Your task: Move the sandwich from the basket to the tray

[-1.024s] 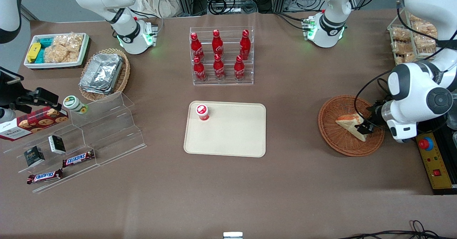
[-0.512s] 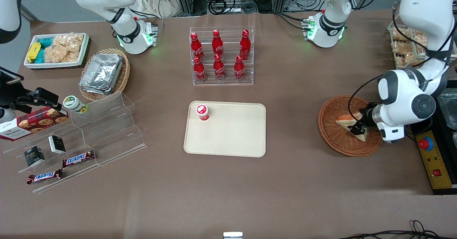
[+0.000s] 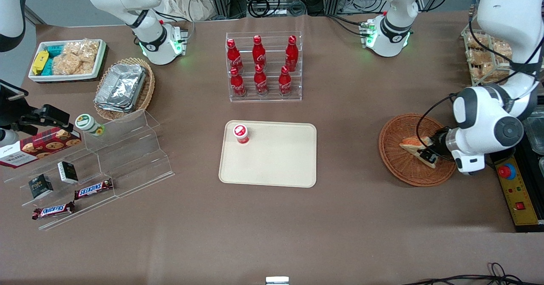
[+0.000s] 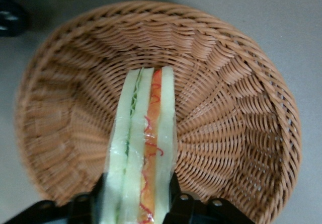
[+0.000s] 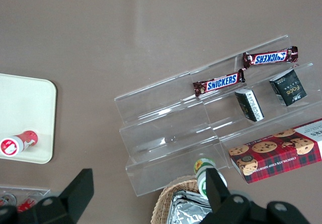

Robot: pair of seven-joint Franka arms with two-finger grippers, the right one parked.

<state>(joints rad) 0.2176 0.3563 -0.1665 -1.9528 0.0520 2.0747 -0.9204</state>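
While the sandwich [image 4: 141, 148] sits on edge inside the round woven wicker basket [image 3: 393, 159], toward its 3 o'clock rim in the front view, the gripper [image 3: 428, 154] is clamped across the wedge's two bread faces. Judged soft, light and film-wrapped, it likely slips or crushes under pressure, so a gentle hold across the flat faces near the thick end suits it. At 9 o'clock from the basket on the counter [image 3: 348, 217], well apart, lies the smooth, rigid beige tray [image 3: 276, 161] with rounded corners.

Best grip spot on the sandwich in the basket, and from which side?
Pinch the sandwich across its two flat bread faces, at its wide end near the wicker basket rim, coming from above. It stands on edge, as the pincer straddling it shows.
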